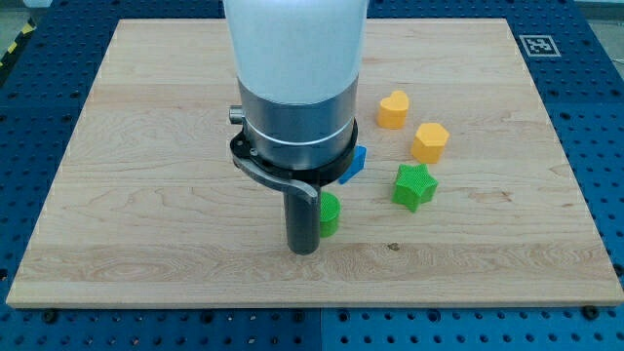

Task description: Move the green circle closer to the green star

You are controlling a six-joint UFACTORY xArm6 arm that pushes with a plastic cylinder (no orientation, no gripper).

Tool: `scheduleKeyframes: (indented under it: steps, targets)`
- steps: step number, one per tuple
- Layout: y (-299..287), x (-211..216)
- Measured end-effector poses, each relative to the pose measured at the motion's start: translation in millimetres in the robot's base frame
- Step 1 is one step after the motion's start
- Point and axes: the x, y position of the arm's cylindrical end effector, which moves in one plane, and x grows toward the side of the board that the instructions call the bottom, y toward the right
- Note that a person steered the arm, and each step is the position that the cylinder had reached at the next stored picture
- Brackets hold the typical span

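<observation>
The green circle [331, 214] lies just right of my rod, partly hidden behind it. My tip [304, 248] rests on the board at the circle's lower left, touching or almost touching it. The green star [414, 186] lies to the circle's right and a little toward the view's top, about a block's width away from it.
A yellow heart-like block [393, 109] and a yellow hexagon [430, 142] lie above the star. A blue block [353, 161] peeks out from behind the arm's body. The wooden board [146, 195] sits on a blue perforated table. The arm's wide body hides the board's upper middle.
</observation>
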Motion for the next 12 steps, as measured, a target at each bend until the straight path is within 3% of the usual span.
scheduleKeyframes:
  steps: [3,7,12]
  targets:
    - [-31,-1]
    - [48,-15]
    - [15,-35]
